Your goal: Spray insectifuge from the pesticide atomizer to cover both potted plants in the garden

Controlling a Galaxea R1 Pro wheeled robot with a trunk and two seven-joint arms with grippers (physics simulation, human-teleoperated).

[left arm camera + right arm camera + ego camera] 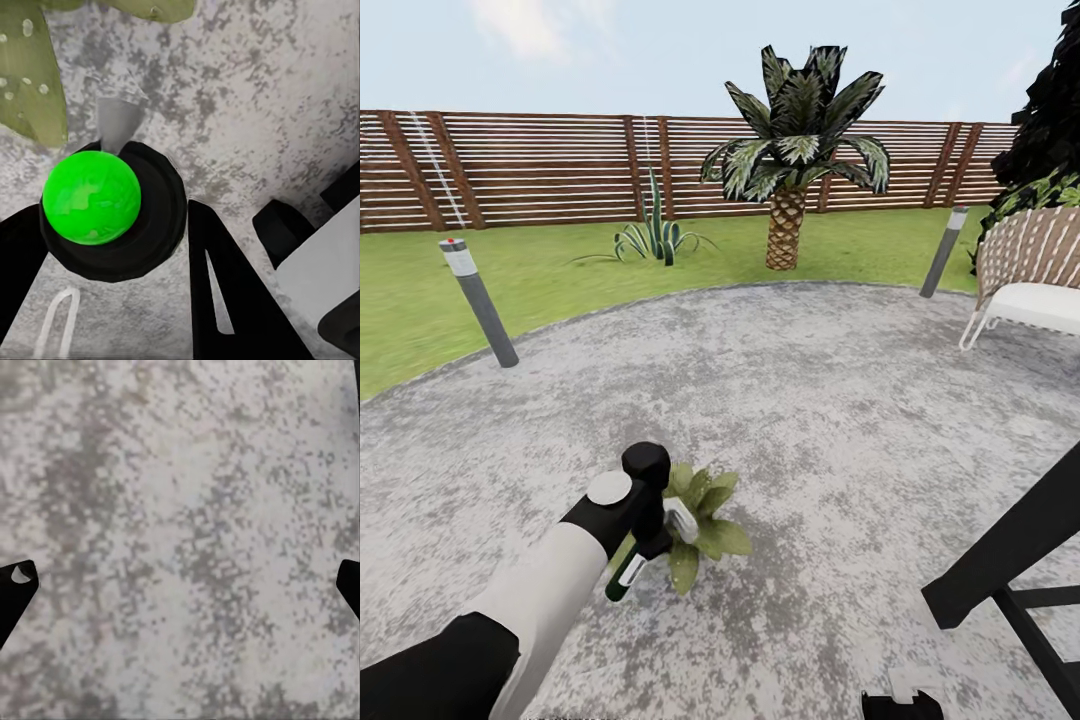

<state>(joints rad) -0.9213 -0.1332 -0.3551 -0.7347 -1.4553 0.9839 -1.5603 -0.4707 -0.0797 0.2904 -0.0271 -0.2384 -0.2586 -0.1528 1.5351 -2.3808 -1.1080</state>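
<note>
Atomizer in my left hand, held over the one potted plant I can see.

My left gripper (650,545) is clamped on the pesticide atomizer (628,574), its green top (91,197) between the fingers; it hangs just over the potted plant (700,520) on the paving (810,400), and droplets bead a leaf (30,82), so I judge pickup done and spraying under way, full cover unproven; my right gripper (180,577) hangs wide apart over bare paving, holding nothing; I count one atomizer, one potted plant, so the second is yet to find; farther off, two lamp posts (480,300), one chair (1032,275), one agave (650,240), one palm (795,150), then the fence (540,170).
</note>
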